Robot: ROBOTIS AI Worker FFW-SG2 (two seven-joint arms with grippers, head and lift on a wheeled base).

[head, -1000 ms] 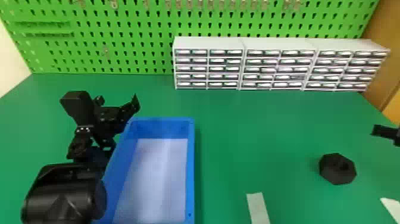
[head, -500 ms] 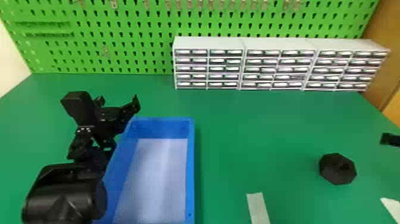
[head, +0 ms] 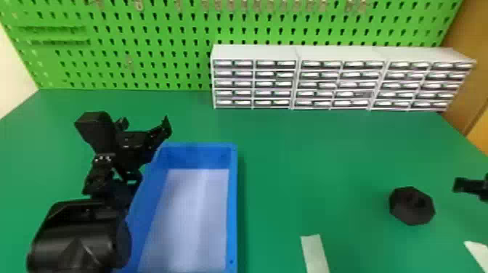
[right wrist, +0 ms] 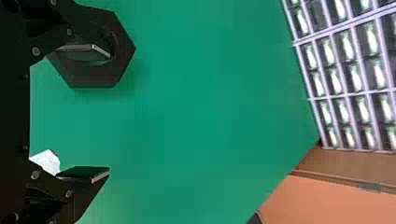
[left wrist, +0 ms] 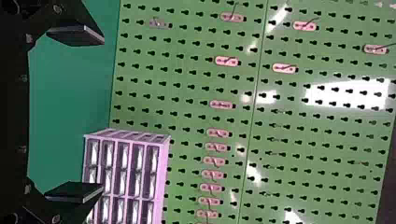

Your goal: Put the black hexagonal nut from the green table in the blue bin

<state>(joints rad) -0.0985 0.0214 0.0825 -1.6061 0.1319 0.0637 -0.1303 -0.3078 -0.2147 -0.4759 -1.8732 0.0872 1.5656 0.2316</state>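
Black nut [head: 411, 207] lies outside the blue bin [head: 233, 203] (well apart).

Beside the left end effector [head: 145, 124], the blue bin [head: 233, 203] looks like smooth plastic with a soft sheen. The nut [head: 411, 210] near the right end effector [head: 466, 185] appears matt, the table [head: 319, 163] smooth. Beyond both, the pegboard [head: 152, 78] is glossy and the drawers [head: 276, 83] resemble shiny plastic.

Behind the green surface [head: 308, 152] rises a pegboard [head: 174, 60] catching glare; white drawer units [head: 254, 52] stand before it, pale wall [head: 12, 76] at left, brown panel [head: 466, 69] at right
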